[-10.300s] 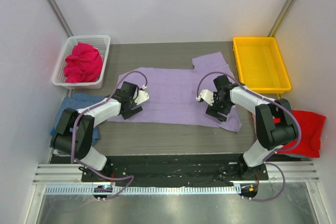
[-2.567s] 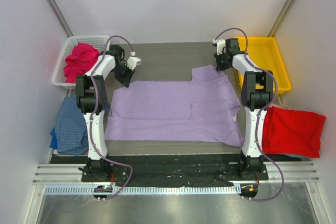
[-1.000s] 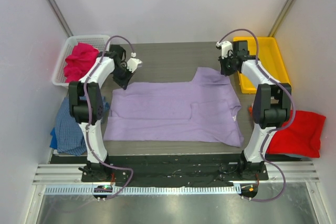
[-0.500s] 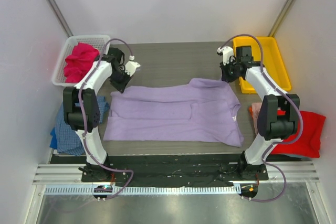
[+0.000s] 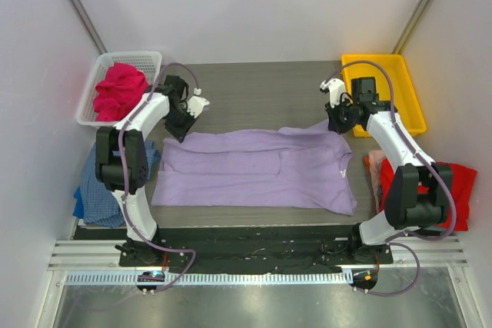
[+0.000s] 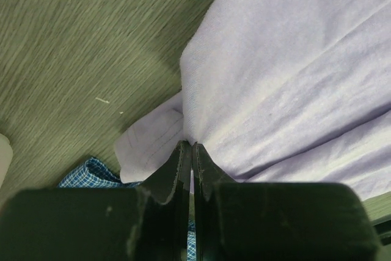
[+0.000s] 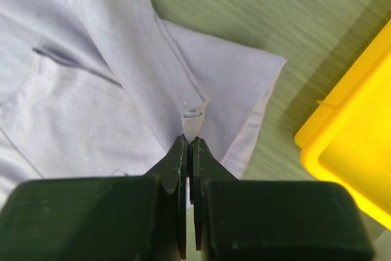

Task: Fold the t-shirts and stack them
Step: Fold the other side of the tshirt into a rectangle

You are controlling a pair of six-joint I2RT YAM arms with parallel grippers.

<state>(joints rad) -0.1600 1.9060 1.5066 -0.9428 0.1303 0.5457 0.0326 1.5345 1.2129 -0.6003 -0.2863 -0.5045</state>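
Lavender t-shirt [image 5: 254, 170], its far edge pinched in the left gripper [image 5: 177, 131] and right gripper [image 5: 337, 124], both closed on cloth. Over the preceding second the grippers had drawn that edge nearward across the body, so the first fold was judged under way. Beyond them lay bare grey wood-grain table [image 5: 254, 86], enclosed by white walls [image 5: 246, 5].

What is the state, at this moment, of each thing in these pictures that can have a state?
lavender t-shirt: spread on the table, both far corners pinched
left gripper: shut on the lavender t-shirt
right gripper: shut on the lavender t-shirt
magenta t-shirt: bunched up in the white basket
red t-shirt: folded, lying flat, at the right table edge
blue checked t-shirt: crumpled, at the left table edge
yellow tray: empty
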